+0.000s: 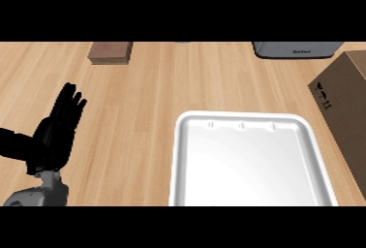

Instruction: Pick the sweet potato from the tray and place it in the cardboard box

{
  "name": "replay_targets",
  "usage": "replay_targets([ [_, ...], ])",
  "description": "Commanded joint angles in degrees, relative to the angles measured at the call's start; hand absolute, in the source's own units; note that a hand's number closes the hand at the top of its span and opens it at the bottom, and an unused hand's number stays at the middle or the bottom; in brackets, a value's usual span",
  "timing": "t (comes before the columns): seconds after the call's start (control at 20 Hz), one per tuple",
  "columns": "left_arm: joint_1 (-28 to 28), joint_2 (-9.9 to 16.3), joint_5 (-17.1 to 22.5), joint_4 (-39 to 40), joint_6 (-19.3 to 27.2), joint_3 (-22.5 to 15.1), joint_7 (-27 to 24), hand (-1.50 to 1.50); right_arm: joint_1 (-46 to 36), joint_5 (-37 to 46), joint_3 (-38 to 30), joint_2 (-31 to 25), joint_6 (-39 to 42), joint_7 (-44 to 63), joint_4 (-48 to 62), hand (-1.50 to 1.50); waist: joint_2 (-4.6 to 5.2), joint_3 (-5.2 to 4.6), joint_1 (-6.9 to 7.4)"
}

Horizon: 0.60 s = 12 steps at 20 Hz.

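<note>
Sweet potato is not seen anywhere in the head view; possibly it is hidden, that cannot be told. White tray (314, 145) is shown bare, lying on the wooden counter (157, 87). Cardboard box (346, 104) is cut by the right edge, just beside the tray. Left hand (55, 133) is held at the left, fingers straight and upward, gripping nothing. A brown block (110, 52) and a grey appliance (297, 49) are seen at the far edge.

Single head view, steeply down, close over counter (157, 87)
</note>
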Motion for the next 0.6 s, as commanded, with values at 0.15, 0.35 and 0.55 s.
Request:
replay_targets([
  [0.15, 3.89, -2.77, -2.68, -4.40, 1.76, -3.77, 0.16, 0.00, 6.76, -9.95, -6.50, -2.78, 1.69, -4.11, 1.22, -1.50, 0.06, 0.00, 0.43],
  [0.35, 2.31, -0.87, -0.75, 0.77, -0.63, -0.87, -2.23, 0.00, 11.27, -14.66, -8.73, -4.26, 3.60, -5.31, -0.35, -1.50, 0.08, -0.03, 0.25],
  [0.55, -0.17, -1.57, -1.53, 1.77, 0.70, -1.10, -1.99, 0.00, 15.45, -16.99, -10.05, -7.83, 6.38, -12.01, 7.23, -1.50, 0.15, 0.00, 0.24],
])
